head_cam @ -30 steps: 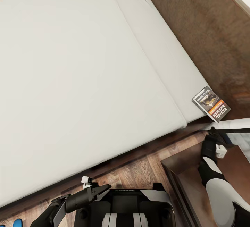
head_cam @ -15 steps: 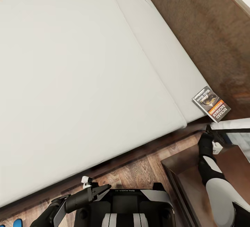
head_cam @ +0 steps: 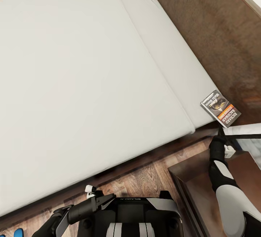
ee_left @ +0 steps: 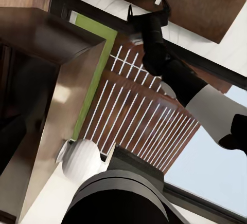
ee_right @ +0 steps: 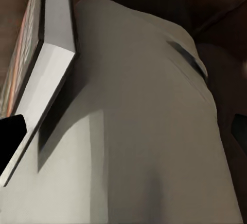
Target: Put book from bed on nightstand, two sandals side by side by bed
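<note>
From the head camera I see the bed (head_cam: 90, 84) with its big off-white mattress. The book (head_cam: 220, 108) lies flat at the corner of the mattress, right by the brown headboard (head_cam: 217, 30). Below it stands the nightstand (head_cam: 203, 190) with its shiny dark top. My right gripper (head_cam: 219, 134) is up over the nightstand, just under the book and close to it, but I cannot tell from here if it is wide or narrow. My left gripper (head_cam: 108, 200) hangs low in front of my body, over the wood floor (head_cam: 145, 179). Its fingers are wide apart. One blue sandal (head_cam: 18, 233) peeks in at the bottom edge, on the floor by the bed.

From the left wrist camera I see my right arm (ee_left: 175, 70) reaching up, a slatted fence (ee_left: 139, 116) with a strip of grass beside it, and a shiny dark cabinet side (ee_left: 62, 106).

From the right wrist camera the book (ee_right: 49, 54) is very near, its edge lying on the mattress (ee_right: 144, 131). One dark fingertip (ee_right: 10, 136) shows at each side, far apart, so this claw is wide and holds nothing.
</note>
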